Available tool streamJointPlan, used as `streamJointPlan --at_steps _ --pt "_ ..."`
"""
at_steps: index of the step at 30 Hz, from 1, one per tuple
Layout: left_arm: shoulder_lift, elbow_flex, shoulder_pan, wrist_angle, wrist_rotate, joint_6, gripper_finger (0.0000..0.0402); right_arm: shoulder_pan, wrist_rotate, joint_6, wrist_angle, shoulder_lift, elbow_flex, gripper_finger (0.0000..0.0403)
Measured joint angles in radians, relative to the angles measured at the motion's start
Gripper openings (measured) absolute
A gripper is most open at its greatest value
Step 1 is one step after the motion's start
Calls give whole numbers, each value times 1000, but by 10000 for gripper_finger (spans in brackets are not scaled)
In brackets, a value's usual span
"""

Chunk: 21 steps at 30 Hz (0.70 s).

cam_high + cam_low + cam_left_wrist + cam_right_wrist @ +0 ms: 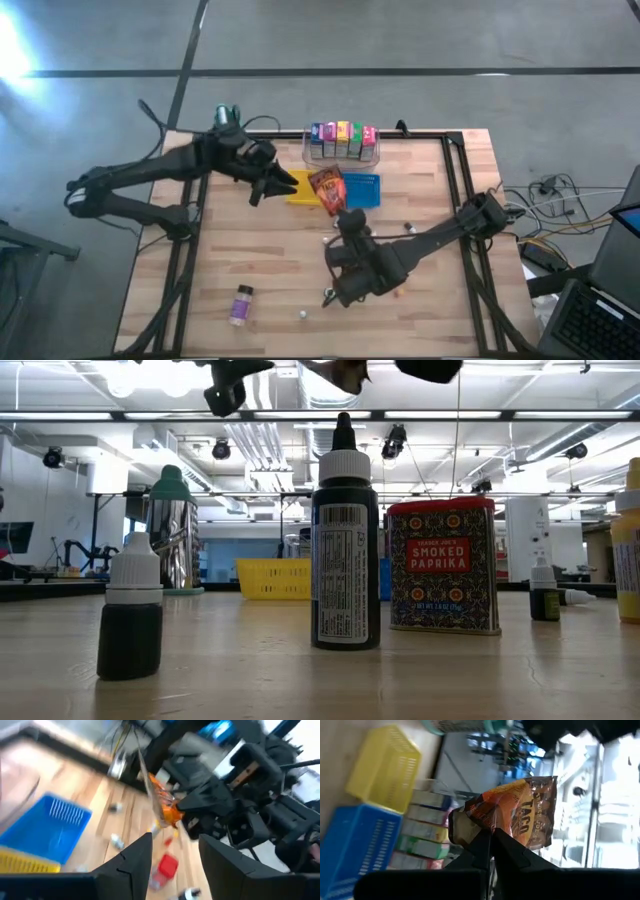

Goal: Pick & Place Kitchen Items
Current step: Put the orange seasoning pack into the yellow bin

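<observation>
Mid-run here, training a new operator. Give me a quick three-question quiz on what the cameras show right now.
1. True or false: the right gripper is shut on the orange taco pouch.
2. Which tray lies nearer the left gripper? A) blue tray B) yellow tray
3. What holds the row of cartons at the table's far edge?

Key
1. True. Its fingers pinch the pouch's edge, and the pouch is up off the table.
2. B. The yellow tray sits right beside the open left gripper, with the blue tray on its far side.
3. The clear bin.
</observation>
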Motion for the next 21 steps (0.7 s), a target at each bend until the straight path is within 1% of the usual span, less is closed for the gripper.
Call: streamJointPlan --at_steps 4,8,10,12,15,21 --pt "59 156 16 -182 19 1 168 26 -27 -37 0 0 -19 8" --pt "135 262 27 -283 22 -32 167 53 -27 -76 2 0 -21 8" --pt "181 290 28 -312 65 -78 167 62 -27 -109 3 0 -22 8" --pt "233 307 27 -320 147 -127 167 66 -26 -140 9 0 -22 8" --pt "300 329 27 -322 232 -138 167 69 -26 -141 11 0 -22 8" --pt "364 358 41 -319 250 -97 167 79 -26 -123 18 0 -22 8"
